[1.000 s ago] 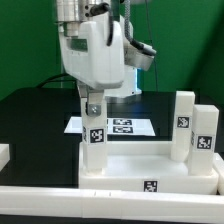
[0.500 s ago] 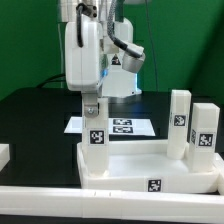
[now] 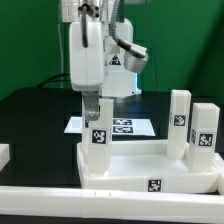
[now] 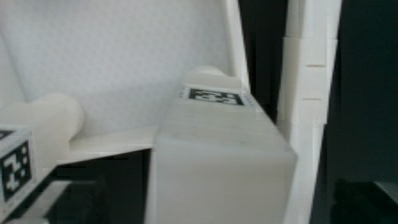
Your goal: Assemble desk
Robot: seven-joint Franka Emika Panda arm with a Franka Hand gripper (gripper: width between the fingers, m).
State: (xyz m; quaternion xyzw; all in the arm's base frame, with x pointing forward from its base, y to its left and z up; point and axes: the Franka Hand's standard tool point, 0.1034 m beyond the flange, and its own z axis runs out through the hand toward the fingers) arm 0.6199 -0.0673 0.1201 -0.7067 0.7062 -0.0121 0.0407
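The pincer (image 3: pixel 93 106) stands released astride the top of an upright leg (image 3: pixel 95 135) at the desk top's (image 3: pixel 150 166) corner on the exterior view's left. Legs look light, stiff and smooth-sided; best gripped across flat faces near the upper end.

Green backdrop, black tabletop, soft indoor light.

Exterior view: plain green wall (image 3: pixel 30 40) runs from 9 through 12 to 3 o'clock and fills the upper half, darker at the right. Below it is the black table (image 3: pixel 35 115), matte and darkest toward 9 o'clock. The marker board (image 3: pixel 125 127) lies flat on the table near centre, partly hidden, with black squares on white. A pale white ledge (image 3: pixel 60 205) crosses the whole frame at 6 o'clock. A small white block (image 3: pixel 4 155) is cut off by the frame edge at 8 o'clock. Wrist view: mostly white parts close up, with dark ground around them.
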